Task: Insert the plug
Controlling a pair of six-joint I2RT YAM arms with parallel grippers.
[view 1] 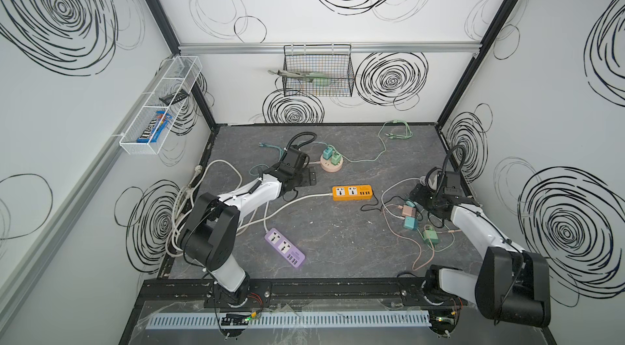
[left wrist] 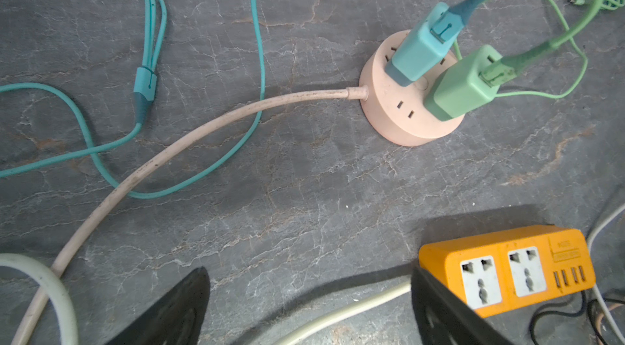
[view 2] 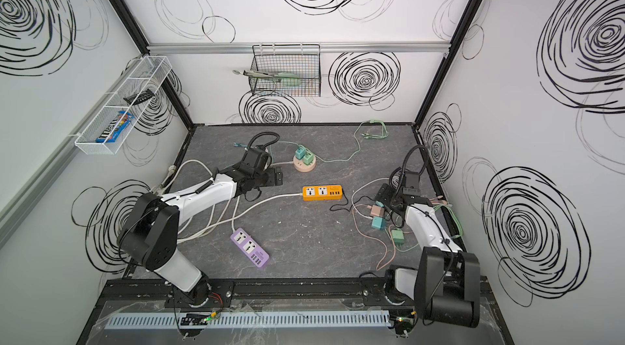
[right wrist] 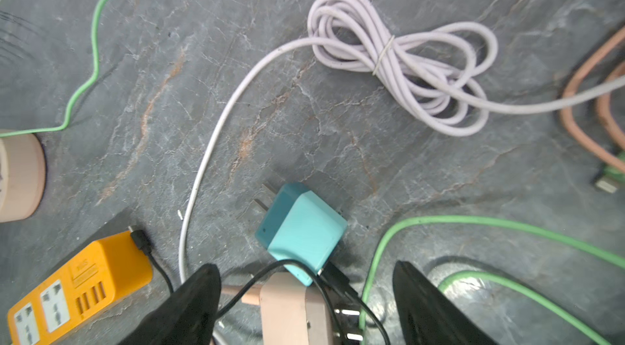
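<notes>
- Two plugs, a teal adapter (left wrist: 416, 52) and a green adapter (left wrist: 463, 86), sit pushed into the round pink socket (left wrist: 399, 113) toward the desk's (view 1: 338, 235) far edge. The left pincer (left wrist: 309, 279) hovers just beside it, spread and empty.
- Both outlets of the orange strip (view 1: 352, 192) at mid-desk are vacant, as are those of the purple strip (view 1: 284, 247) nearer the front edge.
- Near the right edge, the right pincer (right wrist: 306, 269) is spread wide and grips nothing. It straddles a pink plug (right wrist: 291, 309) that touches a loose teal plug (right wrist: 304, 231) lying with its prongs bare.
- A loose green plug (view 1: 430, 235) lies closer to the front edge.
- Judged from this, the present insertion is at its start: grasping, carrying, aligning and pressing home all remain.
</notes>
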